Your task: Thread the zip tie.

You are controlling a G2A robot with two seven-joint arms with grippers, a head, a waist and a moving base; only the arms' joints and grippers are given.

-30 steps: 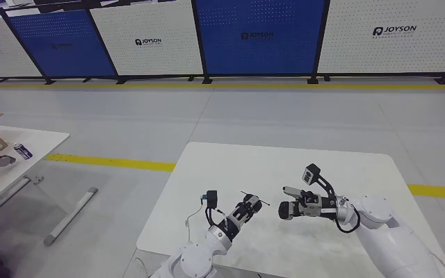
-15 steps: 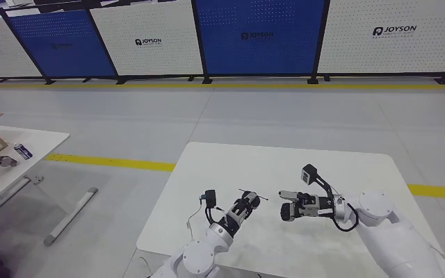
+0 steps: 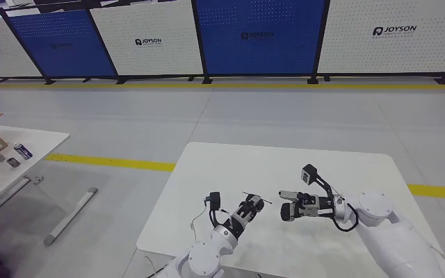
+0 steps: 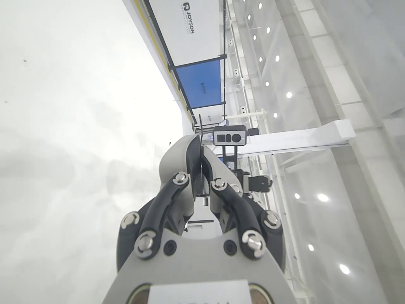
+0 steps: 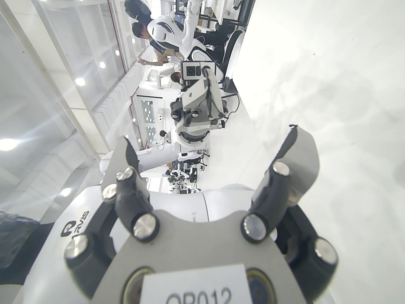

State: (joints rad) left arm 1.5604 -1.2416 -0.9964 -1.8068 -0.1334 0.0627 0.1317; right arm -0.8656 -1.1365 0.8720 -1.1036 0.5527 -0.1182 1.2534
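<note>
Over white table (image 3: 292,160), left claw (image 4: 200,142) pinching thin zip tie (image 4: 201,124) — right claw (image 5: 210,134) spread

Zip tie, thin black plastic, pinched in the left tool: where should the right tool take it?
Likely the free end of the thin black plastic zip tie that sticks out past the shut left tool toward the right one; the other end sticks out on the far side. The open right tool faces it, so come straight in from that side, closing on the flat faces.

White arms (image 3: 379,212), black links (image 4: 158,204), silver screws (image 5: 141,223)
</note>
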